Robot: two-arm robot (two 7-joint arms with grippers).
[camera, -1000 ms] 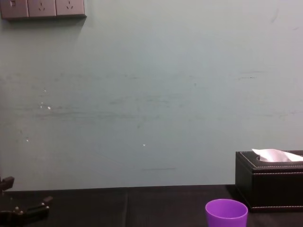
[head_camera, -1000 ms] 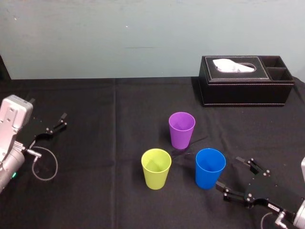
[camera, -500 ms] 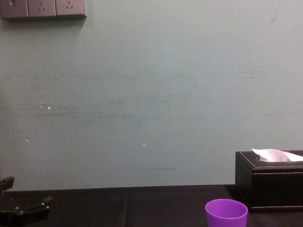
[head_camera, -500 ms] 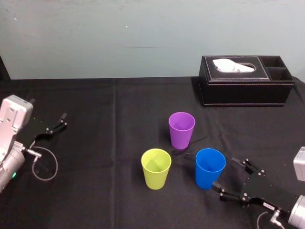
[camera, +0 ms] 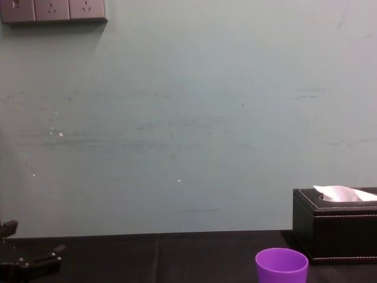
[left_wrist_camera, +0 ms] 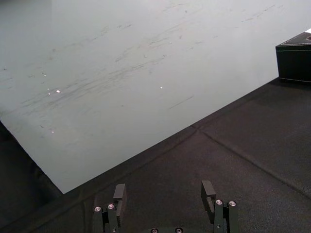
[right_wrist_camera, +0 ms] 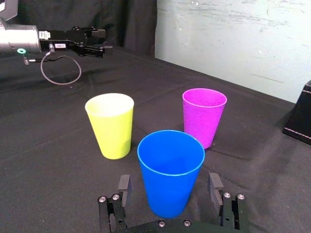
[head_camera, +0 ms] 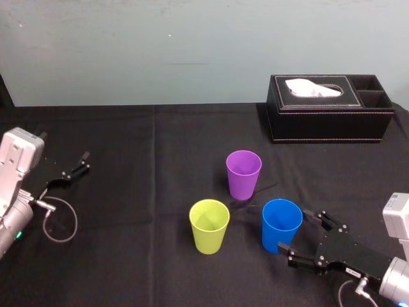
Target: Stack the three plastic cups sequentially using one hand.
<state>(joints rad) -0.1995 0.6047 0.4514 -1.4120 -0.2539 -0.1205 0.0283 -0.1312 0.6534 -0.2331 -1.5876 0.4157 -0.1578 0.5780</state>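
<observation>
Our right gripper sits low over the table at the near right. Its fingers are spread wide on either side of the blue cup with a gap showing at each side, so it grips nothing. The arm comes in from the right, nearly level with the cloth, its wrist angled toward the centre.

All three cups stand upright, mouths up, long axes vertical, each narrowing from a thin round rim to a smaller base. Their plastic walls look smooth and plain. We see the blue cup nearest the right gripper and the yellow-green cup to its left, apart from it. The purple cup stands farther back, between the two and touching neither.

A black cloth with faint creases covers the table. At the far right stands a black tissue box with pale stitching and a white tissue at its slot.

Our left gripper is parked at the table's left edge, fingers parted and empty, pointing inward.
</observation>
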